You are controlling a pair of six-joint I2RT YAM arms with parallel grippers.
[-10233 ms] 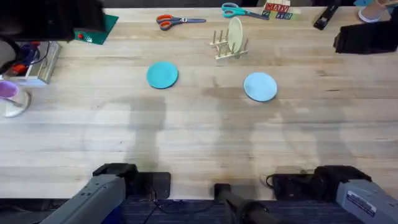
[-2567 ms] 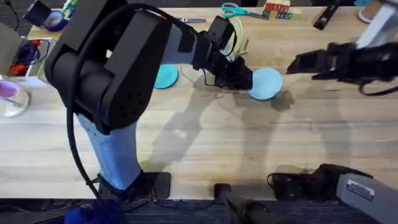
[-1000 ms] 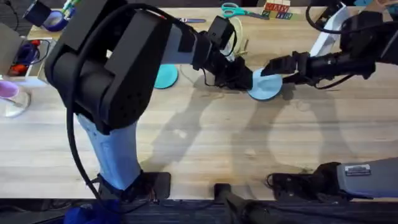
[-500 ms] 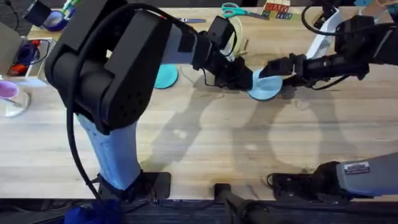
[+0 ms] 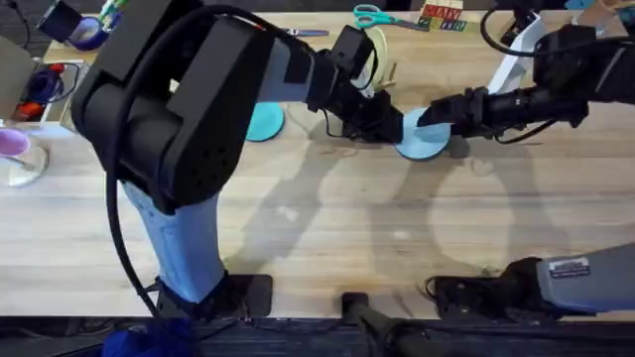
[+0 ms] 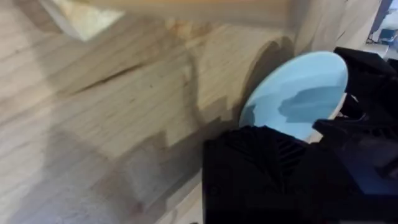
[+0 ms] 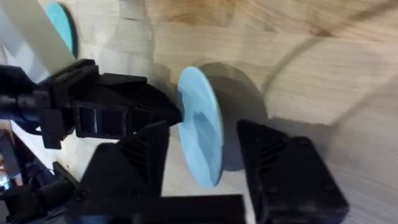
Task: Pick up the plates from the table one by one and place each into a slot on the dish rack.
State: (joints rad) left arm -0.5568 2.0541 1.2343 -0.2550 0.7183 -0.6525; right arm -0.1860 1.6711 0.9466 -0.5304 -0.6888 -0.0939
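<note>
grabbing the pale blue plate, both grippers at its rim

teal plate (image 5: 263, 121) lies flat on the table (image 5: 317, 228) toward the far edge, left of centre, partly behind the left arm; nothing touches it.

left gripper (image 5: 389, 127) reaches across to the middle and sits at the left rim of the pale blue plate (image 5: 425, 137). in the left wrist view the plate (image 6: 298, 93) is just past its own black fingers, tipped up off the wood. the left jaws are together.

dish rack (image 5: 365, 69) stands just behind the left gripper near the far edge, with a cream plate (image 5: 375, 52) upright in one slot; the other slots look free, but the arm hides part of the rack.

right gripper (image 5: 437, 114) comes in from the right, low over the same plate. in the right wrist view its jaws are apart, one finger (image 7: 134, 165) on each face, with the plate (image 7: 202, 134) standing edge-on in the gap. contact not clear, so i read it as straddling, not clamped yet.

key relation: plate edge runs straight into the right jaws' gap, with the left gripper propping the opposite rim. right arm looks better placed to close and lift. rack is just behind and left of the plate, a short carry. risk: plate slips flat if the left gripper backs off before the right closes.
</note>
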